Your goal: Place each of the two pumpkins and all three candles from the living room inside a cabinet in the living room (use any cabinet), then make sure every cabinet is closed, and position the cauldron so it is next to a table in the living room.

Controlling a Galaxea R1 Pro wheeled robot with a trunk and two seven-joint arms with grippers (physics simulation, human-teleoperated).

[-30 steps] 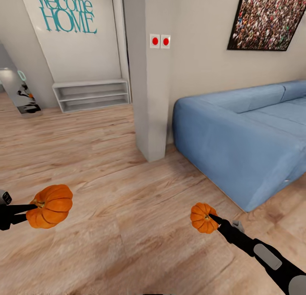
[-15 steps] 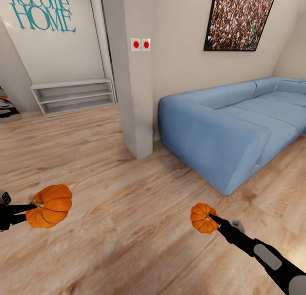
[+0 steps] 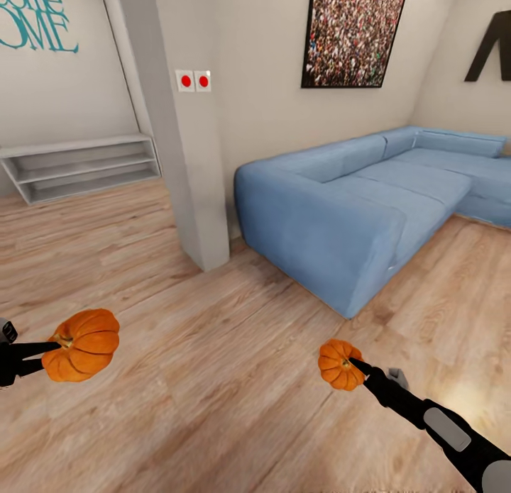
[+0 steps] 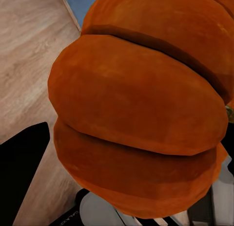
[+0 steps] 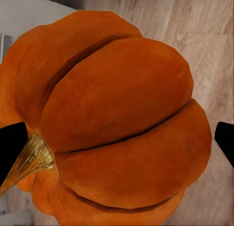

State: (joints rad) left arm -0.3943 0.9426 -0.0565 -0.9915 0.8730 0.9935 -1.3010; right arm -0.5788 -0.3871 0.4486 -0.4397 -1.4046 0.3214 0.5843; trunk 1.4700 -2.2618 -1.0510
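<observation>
Head view: two pumpkins are held up over the wooden floor [image 3: 213,379], one in each hand. The left pumpkin [image 3: 81,345] sits at the tip of the left hand [image 3: 51,349], whose dark fingers are clamped on it at the stem end; its stem points back toward the arm. The right pumpkin [image 3: 339,364] looks smaller here and is gripped the same way by the right hand [image 3: 355,366], the black and grey forearm running back from it. Both pumpkins hang clear of the floor, well apart from each other, on the near side of the blue sofa [image 3: 355,202].

In the left wrist view the left pumpkin [image 4: 141,109] bulges close to the lens, with one black finger [image 4: 22,167] beside its ribs and floor boards past it. In the right wrist view the right pumpkin [image 5: 114,119] lies between two black fingertips [image 5: 12,143], its tan stem [image 5: 31,155] touching one of them.

The right pumpkin is nearer the sofa's front corner than the left one. A grey pillar [image 3: 177,124] stands just beside the sofa's near arm and carries two red buttons [image 3: 194,81]. Beyond the pillar, away from the sofa, a low grey shelf unit [image 3: 81,167] stands against a wall with teal lettering [image 3: 35,21]. A framed picture [image 3: 355,32] of a crowd hangs on the wall above the sofa.
</observation>
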